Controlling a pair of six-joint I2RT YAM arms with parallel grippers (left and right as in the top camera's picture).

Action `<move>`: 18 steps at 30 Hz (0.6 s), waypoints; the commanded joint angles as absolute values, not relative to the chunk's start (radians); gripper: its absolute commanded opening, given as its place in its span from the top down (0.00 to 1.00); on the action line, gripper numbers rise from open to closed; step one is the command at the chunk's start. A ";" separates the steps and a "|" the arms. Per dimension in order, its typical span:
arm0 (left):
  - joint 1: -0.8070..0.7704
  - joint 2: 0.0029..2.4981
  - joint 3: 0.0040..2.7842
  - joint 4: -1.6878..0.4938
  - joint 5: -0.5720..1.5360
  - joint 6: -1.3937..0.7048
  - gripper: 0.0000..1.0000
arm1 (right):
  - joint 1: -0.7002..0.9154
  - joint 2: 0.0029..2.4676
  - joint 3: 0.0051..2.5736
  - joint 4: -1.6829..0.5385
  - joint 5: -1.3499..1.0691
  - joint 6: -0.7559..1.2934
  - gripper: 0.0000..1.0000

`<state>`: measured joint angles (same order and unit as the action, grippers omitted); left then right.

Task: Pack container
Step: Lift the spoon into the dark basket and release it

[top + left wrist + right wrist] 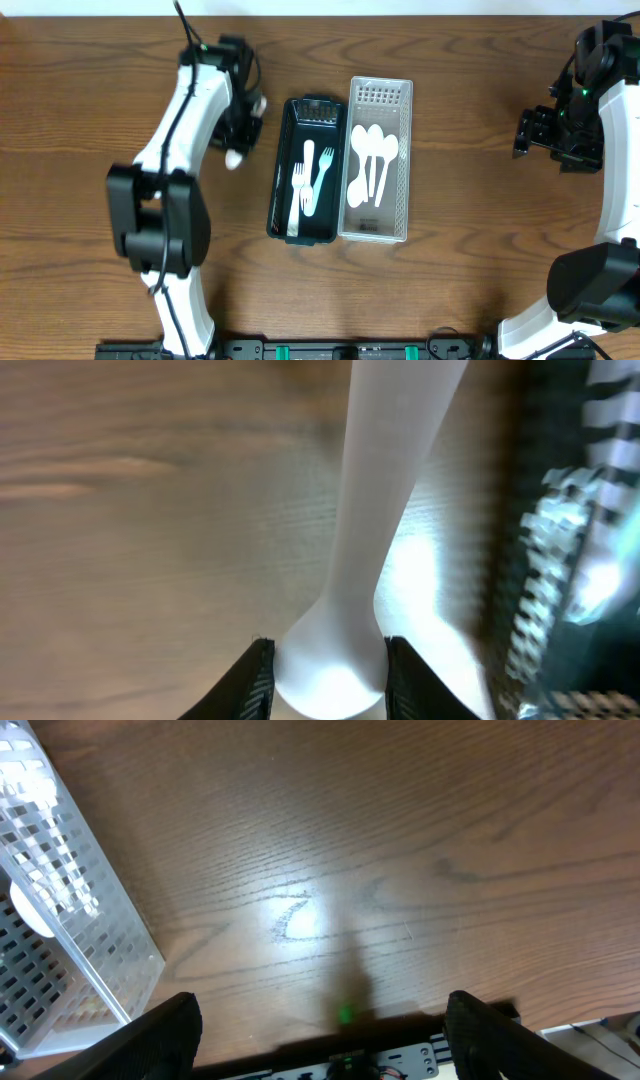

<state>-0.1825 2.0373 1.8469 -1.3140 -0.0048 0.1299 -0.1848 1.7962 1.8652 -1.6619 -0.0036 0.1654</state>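
Left jaws are gripping narrow on a white utensil (375, 530): the left gripper (328, 678) is pinching it at its rounded, wider end, one dark fingertip (255, 680) on each side. The long shaft is running away from the fingers, over bare wood. Too blurred to tell whether it is a spoon or a fork.

From overhead, both ends of the utensil are sticking out past the left gripper. It is sitting just left of the dark tray (279, 190), not over it. The utensil is hanging clear above the table (450, 280), not touching it.

The dark tray is lying lengthwise mid-table and holding white forks (310, 175), bunched loosely together. A clear slotted basket (407, 160) is sitting right against the tray's right side, long edges side by side. White spoons (372, 150) are lying in it, bowls toward the far end.

Right jaws are standing wide and holding nothing. The right gripper (322, 1030) is hanging over bare wood, its fingers (165, 1030) far apart at the bottom of the wrist view. It is sitting well to the right of the basket, whose corner is showing at the left edge of that view.
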 commanded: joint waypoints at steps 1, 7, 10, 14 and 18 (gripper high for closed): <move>-0.264 1.926 1.948 -1.353 -0.009 0.069 0.94 | -0.184 1.799 1.869 -1.663 0.004 0.147 0.19; -0.439 1.890 1.950 -1.340 0.012 -0.078 0.94 | -0.184 1.799 1.869 -1.661 0.004 0.137 0.19; -0.509 1.920 1.927 -1.308 0.044 -0.085 0.94 | -0.184 1.799 1.869 -1.662 0.004 0.136 0.19; -0.536 1.993 1.905 -1.283 0.044 -0.088 0.94 | -0.184 1.799 1.869 -1.668 0.004 0.133 0.20; -0.513 2.076 1.901 -1.281 0.045 -0.103 0.94 | -0.184 1.799 1.869 -1.676 0.004 0.133 0.19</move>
